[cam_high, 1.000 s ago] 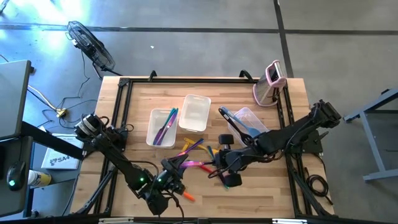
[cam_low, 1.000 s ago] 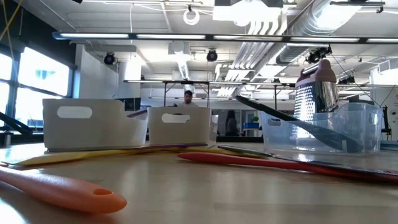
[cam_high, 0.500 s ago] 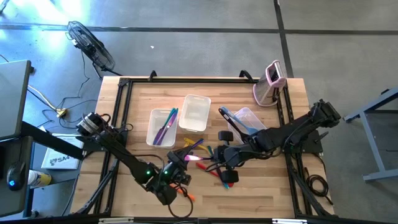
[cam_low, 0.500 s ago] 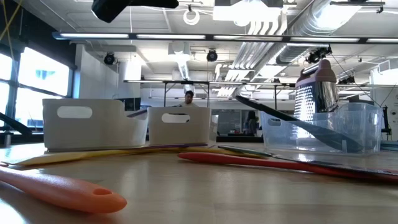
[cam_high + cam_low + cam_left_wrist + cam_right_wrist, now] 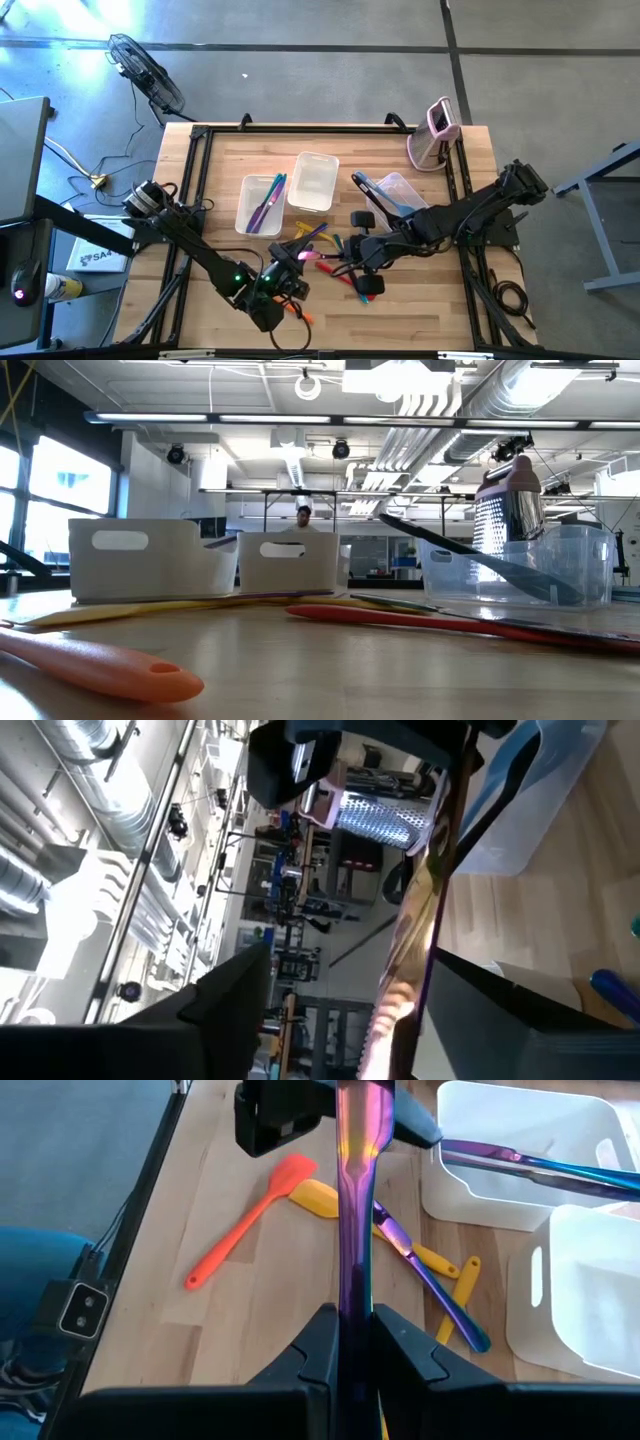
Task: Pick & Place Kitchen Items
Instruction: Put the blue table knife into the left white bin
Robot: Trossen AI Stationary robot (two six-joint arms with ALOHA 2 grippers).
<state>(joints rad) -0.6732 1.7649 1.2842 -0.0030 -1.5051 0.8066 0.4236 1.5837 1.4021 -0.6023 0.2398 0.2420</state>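
Your two arms are meeting over the front of the wooden table, sharing one iridescent purple utensil.

Your right gripper is pinching the purple utensil's handle between its fingers, holding it above the boards near the table's front middle, while your left gripper is standing around the utensil's far end with its fingers spread on either side; you cannot tell whether they are touching it. Behind them, two white bins are sitting side by side, the left one holding blue and purple utensils, and a clear tub is holding a dark spatula. On the boards, an orange spatula, a yellow spatula and a red utensil are lying loose near the grippers.
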